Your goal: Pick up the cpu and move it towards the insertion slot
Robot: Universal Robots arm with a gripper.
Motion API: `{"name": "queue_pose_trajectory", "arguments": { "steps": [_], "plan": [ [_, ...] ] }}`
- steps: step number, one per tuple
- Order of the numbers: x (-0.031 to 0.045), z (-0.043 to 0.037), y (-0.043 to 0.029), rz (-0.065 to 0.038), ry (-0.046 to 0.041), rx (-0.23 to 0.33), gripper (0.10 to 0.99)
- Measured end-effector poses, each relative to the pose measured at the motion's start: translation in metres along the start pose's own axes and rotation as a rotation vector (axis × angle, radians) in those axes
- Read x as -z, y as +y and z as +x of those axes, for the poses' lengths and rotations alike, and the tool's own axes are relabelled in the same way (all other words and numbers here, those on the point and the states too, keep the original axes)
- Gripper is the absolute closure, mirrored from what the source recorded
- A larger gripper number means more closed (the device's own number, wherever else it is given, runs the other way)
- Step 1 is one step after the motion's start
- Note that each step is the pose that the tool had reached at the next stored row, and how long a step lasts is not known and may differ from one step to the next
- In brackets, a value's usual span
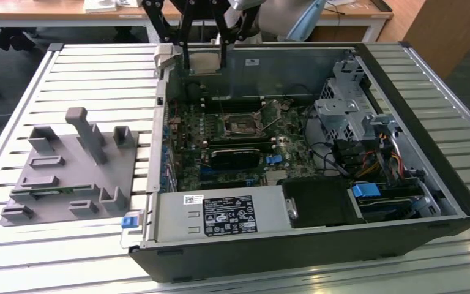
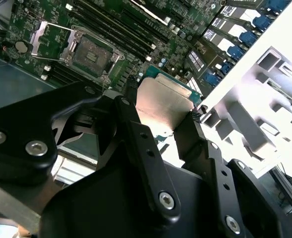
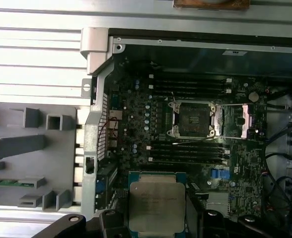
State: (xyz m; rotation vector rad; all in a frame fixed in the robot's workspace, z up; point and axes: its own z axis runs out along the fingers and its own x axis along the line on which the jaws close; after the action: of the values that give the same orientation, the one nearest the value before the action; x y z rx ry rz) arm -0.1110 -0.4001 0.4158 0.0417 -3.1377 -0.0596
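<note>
gripped between the claw's two black fingers is the cpu, its silvery top catching the light and its pale green rim showing along one edge in the second wrist view. in the first wrist view the claw clamps the cpu on two opposite sides, the chip lying flat and level, clear of the board beneath it. in the exterior view the claw hangs over the far wall of the open computer case, the cpu raised above the motherboard.

the insertion slot lies well apart from the claw, further across the motherboard, a dark square socket with a shiny metal frame and its retaining bracket swung open beside it. in the second wrist view the insertion slot sits beyond the cpu, between the rows of memory slots. off to the claw's side, outside the case, the grey plastic fixture with upright posts rests on the slatted table.
</note>
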Motion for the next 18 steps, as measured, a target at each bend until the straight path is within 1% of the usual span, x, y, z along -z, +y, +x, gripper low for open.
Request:
{"name": "queue_pose_trajectory", "arguments": {
  "steps": [7,18],
  "plan": [
    [0.0000,-0.0073,0.0012,0.000,0.0001,0.000,0.545],
    [-0.0003,-0.0242,0.0083,0.000,0.0000,0.000,0.545]
  ]
}}
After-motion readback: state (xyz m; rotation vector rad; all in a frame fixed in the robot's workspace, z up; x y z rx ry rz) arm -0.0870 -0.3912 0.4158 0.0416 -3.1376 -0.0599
